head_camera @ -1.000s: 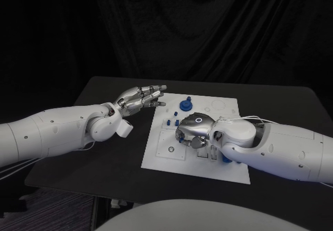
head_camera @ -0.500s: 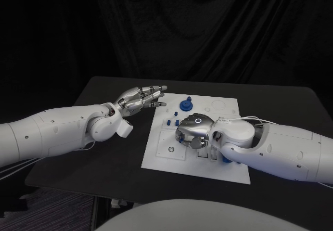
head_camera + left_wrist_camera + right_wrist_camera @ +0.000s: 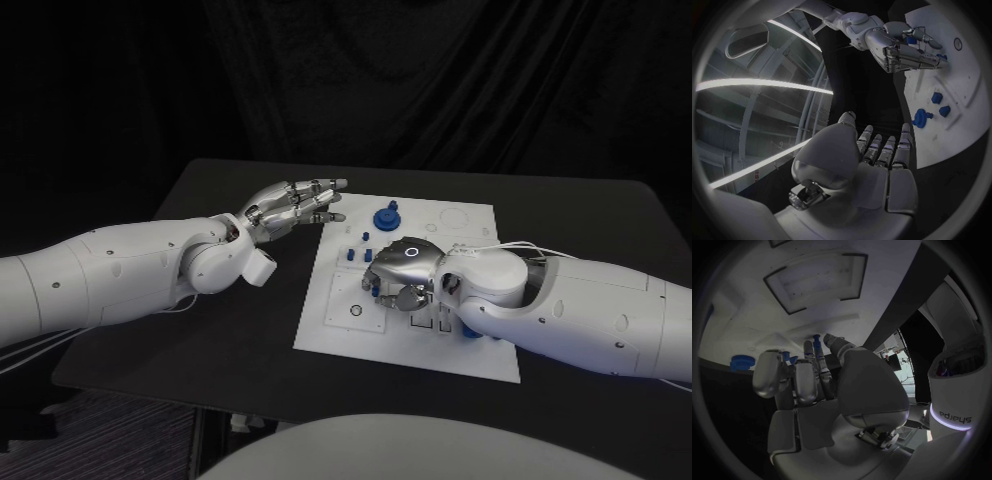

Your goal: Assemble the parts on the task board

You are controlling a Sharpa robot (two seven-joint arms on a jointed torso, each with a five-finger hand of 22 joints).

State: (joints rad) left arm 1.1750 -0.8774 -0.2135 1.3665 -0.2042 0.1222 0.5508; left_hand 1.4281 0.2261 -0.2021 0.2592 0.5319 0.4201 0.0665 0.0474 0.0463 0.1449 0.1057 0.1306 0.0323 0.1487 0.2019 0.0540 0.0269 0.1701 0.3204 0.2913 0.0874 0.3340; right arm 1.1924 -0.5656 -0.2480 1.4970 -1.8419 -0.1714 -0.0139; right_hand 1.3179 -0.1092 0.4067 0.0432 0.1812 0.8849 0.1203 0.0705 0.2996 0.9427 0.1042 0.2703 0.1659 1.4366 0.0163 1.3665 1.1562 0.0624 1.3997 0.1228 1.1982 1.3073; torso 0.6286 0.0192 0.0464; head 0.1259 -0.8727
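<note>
A: Board (image 3: 325, 335) lay white in the middle of the counter (image 3: 202, 320), yes?

B: Yes. Several blue parts were on it. A round blue part (image 3: 387, 215) stood near the far edge, and one more blue part (image 3: 470, 334) stood near the close edge, just beside the right arm.

A: And what did the right robot hand (image 3: 401, 275) do?

B: It was low over the middle of the board, with the palm turned down and the fingers curled. In the right wrist view a thin blue peg (image 3: 817, 346) was at the fingertips, and the fingers were opening around it. I could not tell if the peg touched the board.

A: And the left robot hand (image 3: 294, 207)?

B: It was above the counter, just beside the far left corner of the board. The fingers were stretched out and a little apart, and it held nothing.
</note>
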